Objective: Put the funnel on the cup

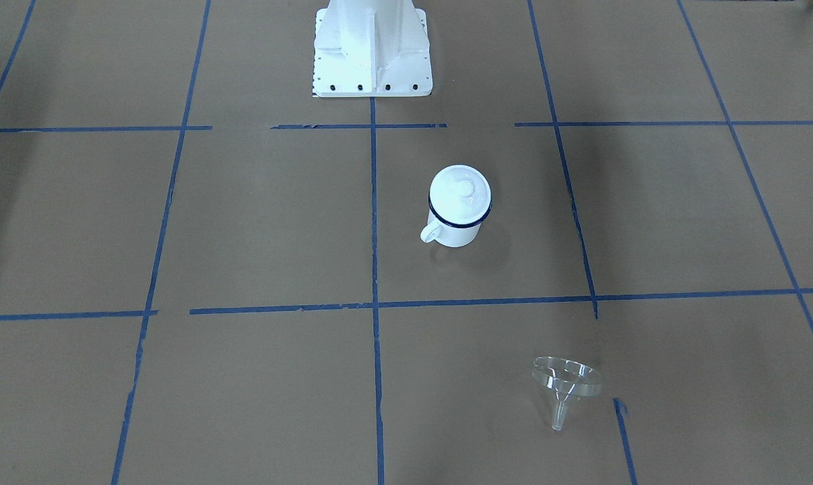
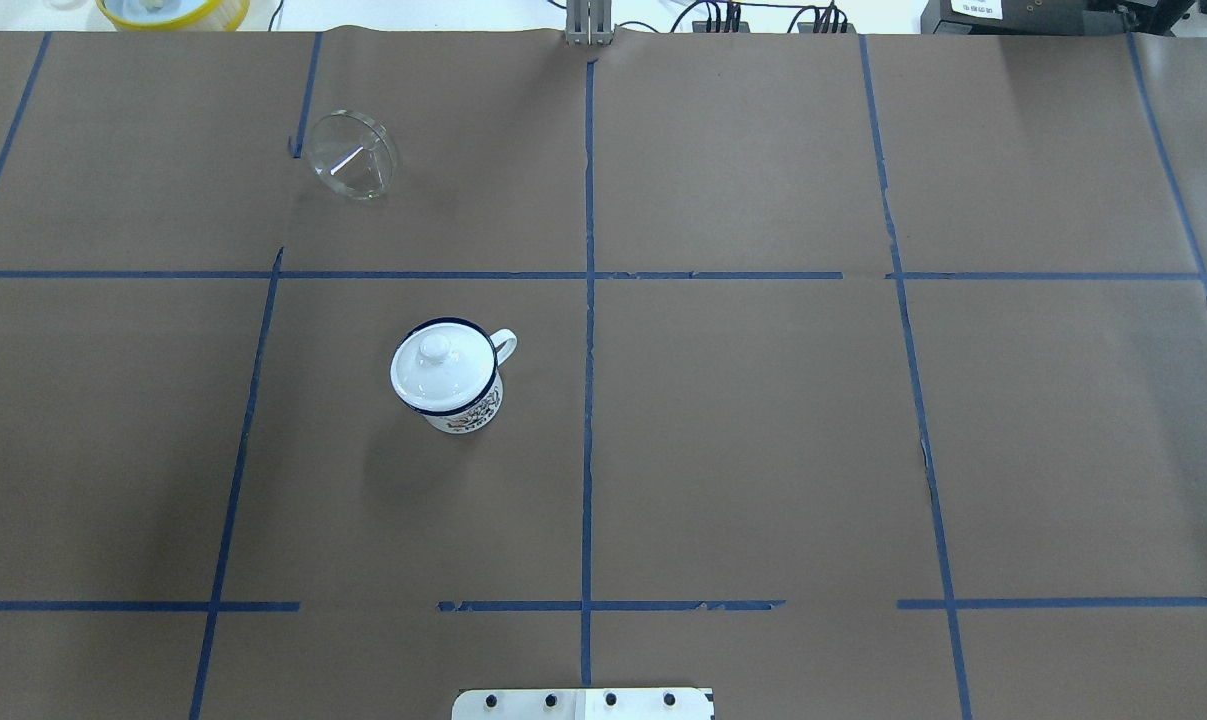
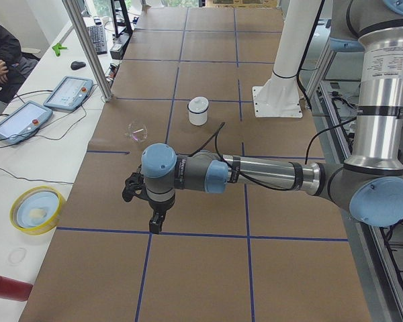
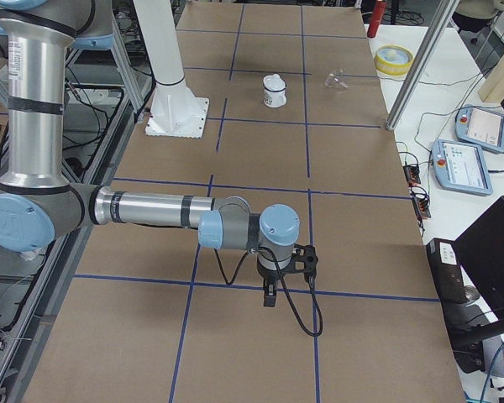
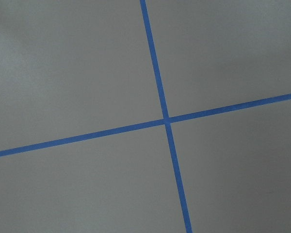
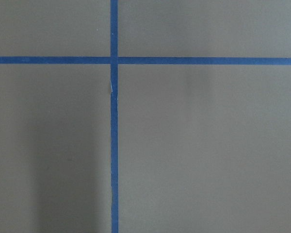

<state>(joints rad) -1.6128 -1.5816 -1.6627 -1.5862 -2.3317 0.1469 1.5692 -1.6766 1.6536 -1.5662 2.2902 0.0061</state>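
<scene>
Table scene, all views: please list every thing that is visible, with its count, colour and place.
funnel: one, clear, lying on its side, far left part of table
cup: one, white with dark blue rim, upright, just left of centre line
lid: one, white, on the cup
table: one, brown cover with blue tape grid
bowl: one, yellow, beyond the table's far edge
control pendants: two, grey, beyond the far edge
left pincer: one, black, above a tape line; open or shut, cannot tell
right pincer: one, black, above a tape line; cannot tell
</scene>
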